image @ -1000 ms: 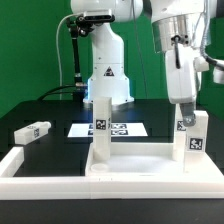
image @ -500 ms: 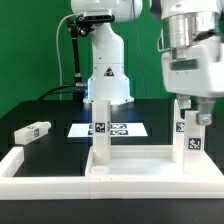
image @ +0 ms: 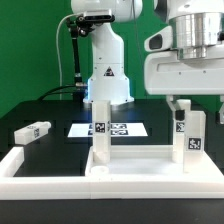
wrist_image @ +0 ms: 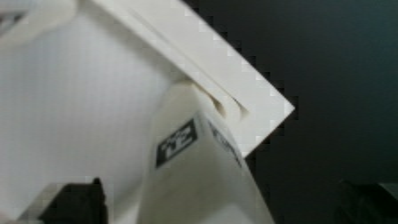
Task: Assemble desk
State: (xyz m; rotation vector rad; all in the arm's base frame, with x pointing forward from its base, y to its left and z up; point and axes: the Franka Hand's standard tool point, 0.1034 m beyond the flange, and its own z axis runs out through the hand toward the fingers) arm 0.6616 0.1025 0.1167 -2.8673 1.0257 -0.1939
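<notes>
I've got the hand (image: 186, 104) spread wide, gripping nothing, hovering over the upright leg post (image: 188, 137) at the desk panel's (image: 140, 166) right corner.

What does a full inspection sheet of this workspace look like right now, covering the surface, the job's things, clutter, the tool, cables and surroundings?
Surface: black table, with the marker board lying flat at the back.
Job's things: desk panel lying flat, three leg posts standing on it, one at the middle, two at the exterior view's right; a loose leg post lies on the table at the exterior view's left.
Clutter: white border rail along the front.
Tool: gripper open, just above one of the right posts, holding nothing.
Cables: black cable beside the robot base.
Surroundings: green backdrop.
</notes>
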